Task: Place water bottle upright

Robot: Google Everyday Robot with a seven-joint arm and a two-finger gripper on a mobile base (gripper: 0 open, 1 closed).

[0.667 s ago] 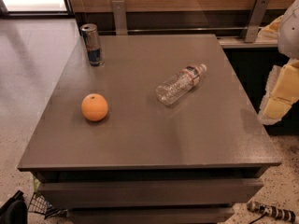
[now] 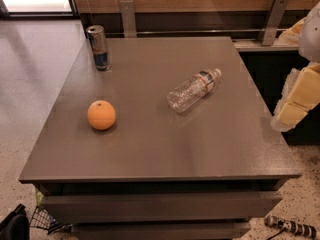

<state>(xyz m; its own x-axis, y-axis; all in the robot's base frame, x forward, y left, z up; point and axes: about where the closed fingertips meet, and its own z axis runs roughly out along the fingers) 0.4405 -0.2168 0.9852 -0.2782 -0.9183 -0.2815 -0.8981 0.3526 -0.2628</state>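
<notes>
The water bottle point(image 2: 193, 90) lies on its side right of the middle of the grey table point(image 2: 150, 149). It is clear and ribbed, and its white cap points to the far right. A red-and-white label band sits near the neck. Cream and white parts of my arm point(image 2: 299, 95) show at the right edge, beside the table and apart from the bottle. My gripper itself is in view there.
An orange point(image 2: 101, 115) sits on the left part of the table. A slim silver-and-blue can point(image 2: 99, 47) stands upright at the far left corner. A wooden wall with metal brackets point(image 2: 128, 17) runs behind the table. A striped cable point(image 2: 292, 227) lies on the floor at the lower right.
</notes>
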